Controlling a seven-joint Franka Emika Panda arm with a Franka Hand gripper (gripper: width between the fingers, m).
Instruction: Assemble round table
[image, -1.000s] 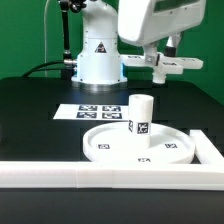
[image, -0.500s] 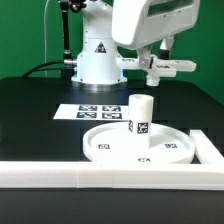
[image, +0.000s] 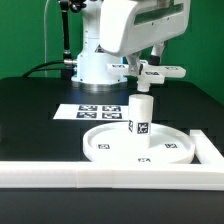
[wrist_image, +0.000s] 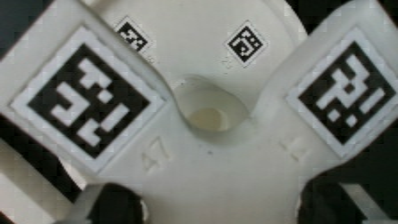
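Observation:
The large rimmed round disc (image: 100, 148) lies flat on the black table. The short cylindrical leg (image: 141, 113) stands upright on its middle, with a tag on its side. My gripper (image: 152, 65) is shut on the flat cross-shaped base (image: 168, 72) and holds it in the air, a little above the leg's top and almost straight over it. In the wrist view the base (wrist_image: 205, 150) fills the picture, with two large tags, and the leg's top shows past its edge. My gripper (wrist_image: 231, 205) clamps one arm of it between dark fingers (wrist_image: 116, 200).
The marker board (image: 95, 111) lies on the table behind the disc. A long white rail (image: 90, 176) runs along the front, with a corner piece (image: 210, 150) at the exterior view's right. The robot's white pedestal (image: 98, 62) stands at the back.
My gripper has carried the cross-shaped base toward the exterior view's left and slightly down, closer to above the leg. The disc and leg have not moved.

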